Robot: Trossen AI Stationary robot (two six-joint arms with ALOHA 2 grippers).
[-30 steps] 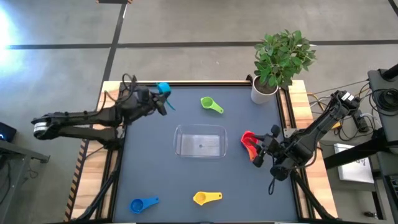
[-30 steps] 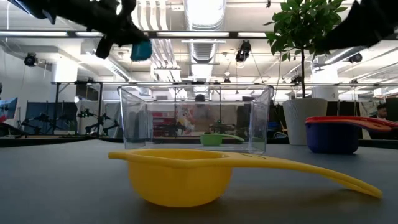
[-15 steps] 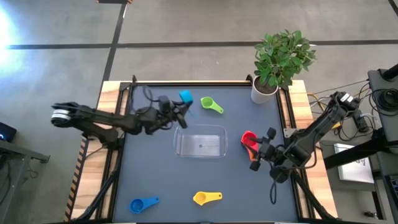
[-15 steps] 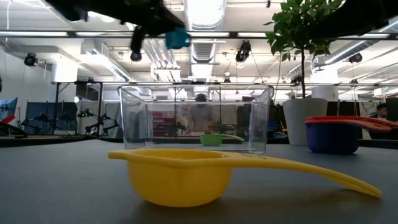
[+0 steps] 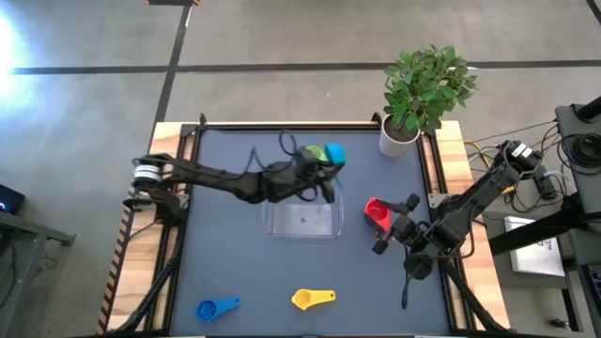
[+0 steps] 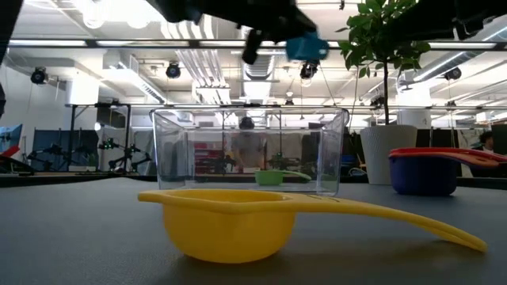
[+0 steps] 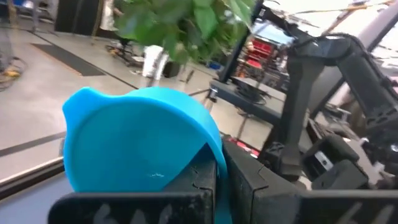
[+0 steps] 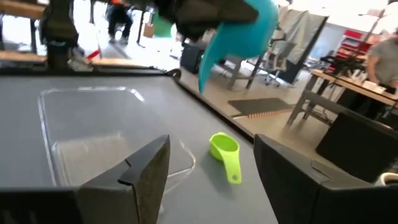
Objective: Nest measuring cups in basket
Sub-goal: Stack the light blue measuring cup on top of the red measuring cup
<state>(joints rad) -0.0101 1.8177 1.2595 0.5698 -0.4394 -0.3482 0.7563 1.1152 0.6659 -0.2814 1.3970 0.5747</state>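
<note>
The left end effector (image 5: 321, 169) grips the light blue cup (image 5: 334, 153) by its handle, in the air above the basket's (image 5: 302, 212) far edge, near the green cup (image 8: 226, 154). The right end effector (image 5: 387, 230), fingers spread, sits beside the basket's right edge over the red cup (image 5: 376, 210). The yellow cup (image 5: 312, 299) and blue cup (image 5: 216, 308) lie well apart near the desk's (image 5: 225, 253) front edge.

A leafy green plant (image 5: 427, 83) in a white pot (image 5: 398, 139) stands at the far right corner of the dark table (image 5: 225, 253).
</note>
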